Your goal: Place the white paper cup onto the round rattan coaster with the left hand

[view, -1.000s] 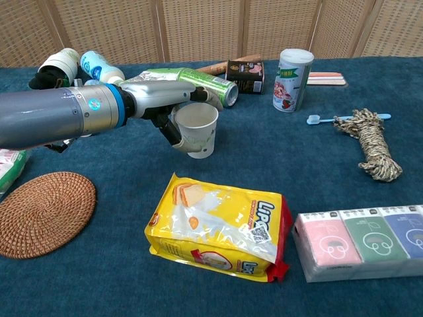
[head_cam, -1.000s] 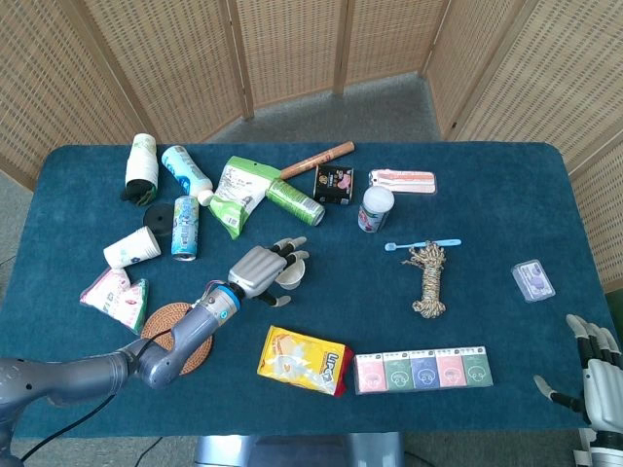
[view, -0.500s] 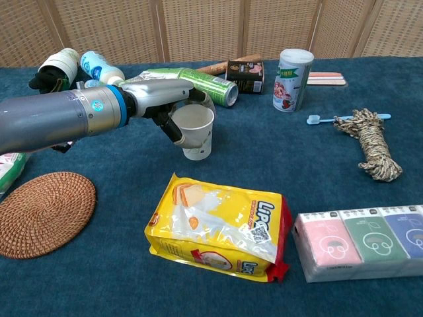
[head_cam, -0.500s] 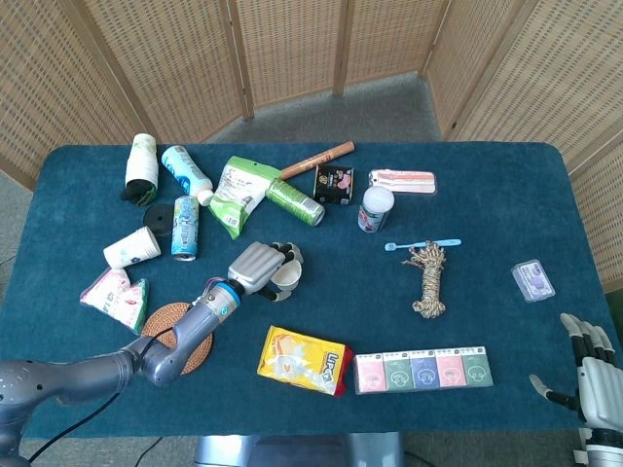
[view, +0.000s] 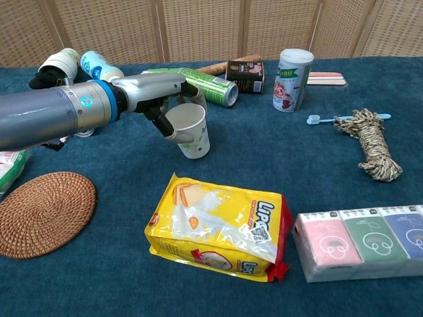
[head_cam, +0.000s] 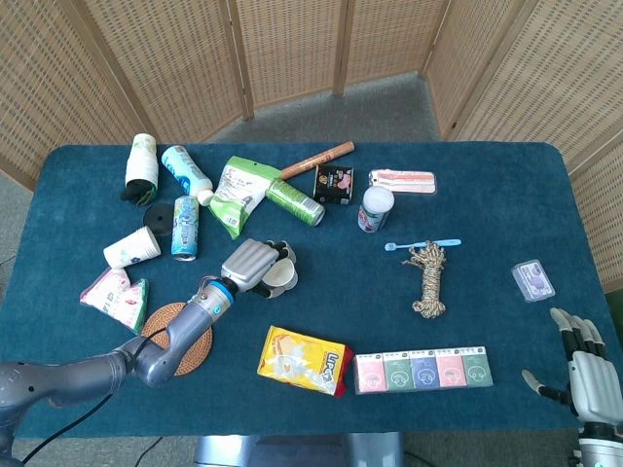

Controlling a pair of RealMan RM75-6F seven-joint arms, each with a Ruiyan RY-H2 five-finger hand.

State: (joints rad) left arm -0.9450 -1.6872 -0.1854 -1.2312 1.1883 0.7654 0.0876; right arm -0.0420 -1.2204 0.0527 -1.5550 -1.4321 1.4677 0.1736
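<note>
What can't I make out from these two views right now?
- Whether the paper cup has left the table: its base is unclear in the chest view, and the left hand covers it in the head view.
- Rattan coaster: cut by the chest view's left edge; partly under the arm in the head view.
- Right hand: cut by the head view's bottom edge, absent from chest view.

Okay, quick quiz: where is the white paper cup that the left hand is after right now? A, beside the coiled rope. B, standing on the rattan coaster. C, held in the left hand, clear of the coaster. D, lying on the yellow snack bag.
C: the left hand grips the white paper cup well away from the round rattan coaster, which sits bare.
</note>
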